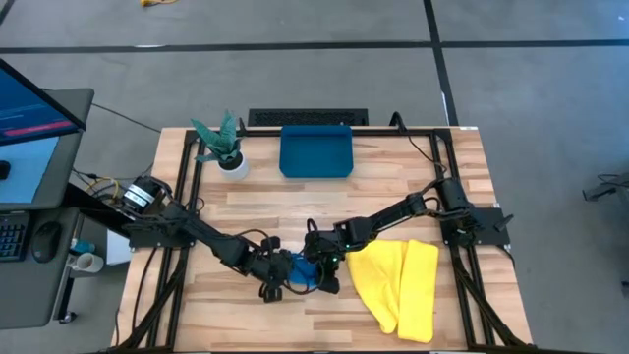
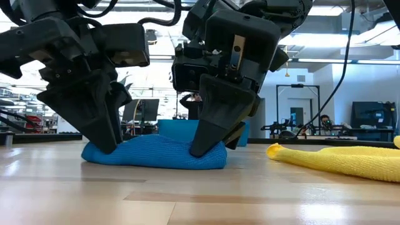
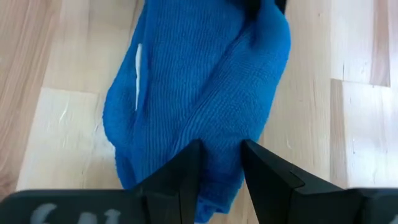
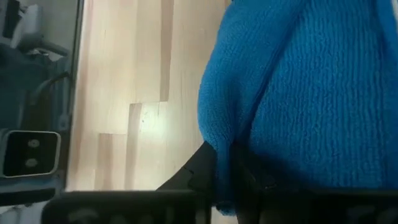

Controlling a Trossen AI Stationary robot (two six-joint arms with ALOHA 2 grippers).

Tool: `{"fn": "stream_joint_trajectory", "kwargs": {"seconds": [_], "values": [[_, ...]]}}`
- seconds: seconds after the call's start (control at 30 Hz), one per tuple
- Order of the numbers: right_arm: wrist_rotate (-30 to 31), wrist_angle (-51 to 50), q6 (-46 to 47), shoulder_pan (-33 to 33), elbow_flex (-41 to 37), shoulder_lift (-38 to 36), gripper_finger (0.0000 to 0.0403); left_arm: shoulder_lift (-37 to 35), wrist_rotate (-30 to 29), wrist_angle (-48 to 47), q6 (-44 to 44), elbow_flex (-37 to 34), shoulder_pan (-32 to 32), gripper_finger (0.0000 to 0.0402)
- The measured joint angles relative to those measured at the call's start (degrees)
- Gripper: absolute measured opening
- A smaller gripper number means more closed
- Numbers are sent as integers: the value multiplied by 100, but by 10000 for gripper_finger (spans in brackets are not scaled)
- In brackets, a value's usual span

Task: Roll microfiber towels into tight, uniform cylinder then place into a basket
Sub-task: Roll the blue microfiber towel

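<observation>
Tabletop: blue towel (image 2: 156, 153) half-hidden beneath grippers

No legible text, label, brand or number appears in any view. The blue towel (image 3: 205, 93) carries a small white tag (image 3: 137, 68), unreadable; the monitor (image 1: 29, 113) at 9 o'clock shows only indistinct lines.

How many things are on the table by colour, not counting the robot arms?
Blue: 2, the blue towel and the teal-blue basket
Yellow: 1, the yellow towel
White and green: 1, the potted plant
Total: 4
</observation>
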Motion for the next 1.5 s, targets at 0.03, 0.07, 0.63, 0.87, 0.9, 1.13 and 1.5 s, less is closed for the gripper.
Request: {"fn": "stream_joint_trajectory", "kwargs": {"seconds": [0.03,0.07,0.63,0.87,0.9,1.13,1.5], "values": [[115,36,-32,25,-1,0,73,2,1,-14,-66,2,0,113],[224,65,-41,52,-1,-2,81,3,8,-20,-128,0,0,113],[-122,-1108,-302,-186,-18,-574,143,24,-29,72,-615,-22,4,113],[1198,-1665,-758,236,-346,-1517,135,24,-69,89,-790,-26,0,113],[1350,-1587,-877,329,-442,-1632,135,26,-72,85,-820,-26,0,113],[1794,404,-1829,1048,-1248,-1878,134,26,-89,109,-859,-31,0,113],[1987,1345,-2443,1093,-1384,-1378,121,26,-87,111,-947,-31,2,113]]}}
